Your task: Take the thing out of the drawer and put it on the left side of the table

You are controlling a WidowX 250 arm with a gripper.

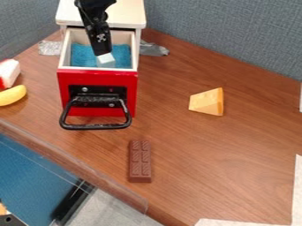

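**In the drawer (97, 92), right at the gripper's (103, 51) tip**

In the camera view, find the pale block (106, 61) inside the pulled-out drawer, toward the front wall, over the blue lining (82, 55). Cannot tell whether clamped on the block or merely poised against it.

Probably light and stiff, perhaps wood or dense foam. Not fragile by the look of it, but liable to swivel or slip if pinched at a corner. Best gripped across two opposite flat sides, near the middle, then lifted straight up past the drawer walls.

Hidden behind the gripper: the block's upper end. Hard to judge: its full shape, and any contact with the lining. Cut off: the arm at the top edge, plus the banana (12, 95) and the red-and-white piece (9, 73) at the left edge.
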